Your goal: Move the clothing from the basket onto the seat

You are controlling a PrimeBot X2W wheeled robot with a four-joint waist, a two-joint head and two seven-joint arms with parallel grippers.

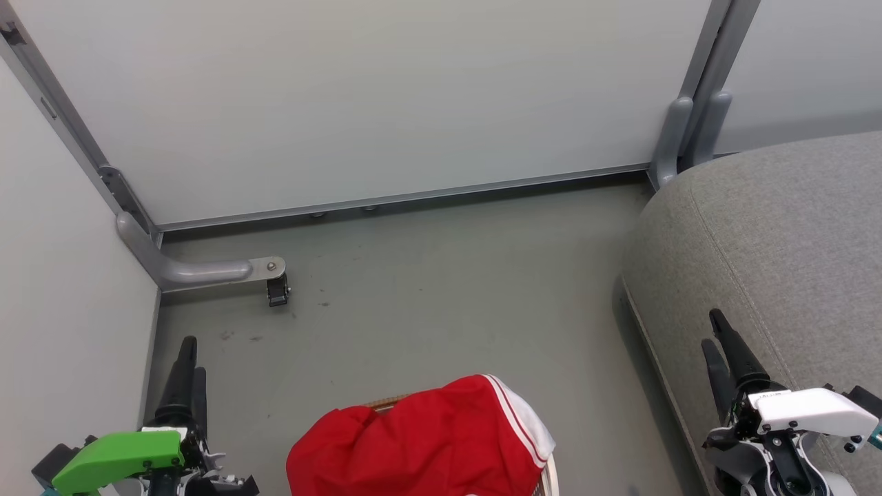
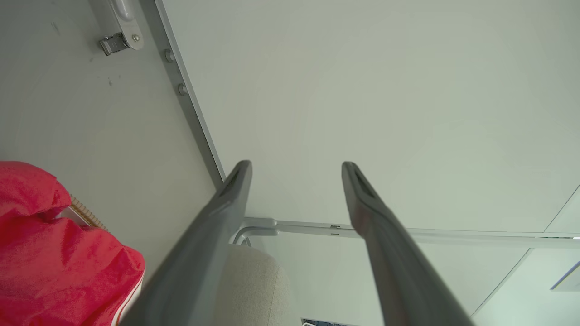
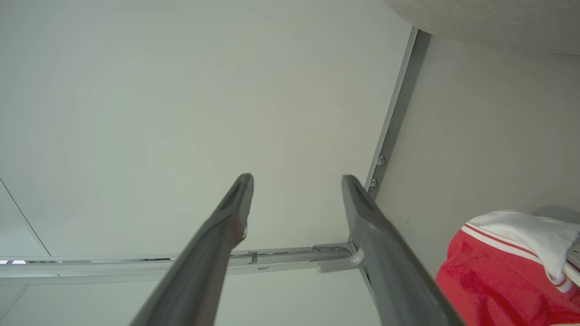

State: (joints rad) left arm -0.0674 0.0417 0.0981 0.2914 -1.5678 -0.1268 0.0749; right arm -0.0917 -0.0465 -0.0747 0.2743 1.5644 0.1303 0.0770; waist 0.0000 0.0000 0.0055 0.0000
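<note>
Bright red clothing [image 1: 420, 444] with white stripe trim is heaped over the basket at the bottom middle of the head view; the left wrist view has the clothing [image 2: 54, 253] at its lower left, the right wrist view the clothing [image 3: 498, 276] at its lower right. Of the basket, a bit of brown woven rim [image 1: 387, 401] and a white edge [image 1: 548, 475] peek out. The big grey seat [image 1: 778, 248] fills the right side. My left gripper [image 1: 187, 358] stands open at lower left, empty. My right gripper [image 1: 716, 332] is open over the seat's front, empty.
Pale partition walls close the space at the back and left, with a grey metal foot and caster [image 1: 275, 289] on the floor at left. A grey post bracket [image 1: 679, 138] stands by the seat's back corner. Grey floor [image 1: 441, 289] lies between basket and wall.
</note>
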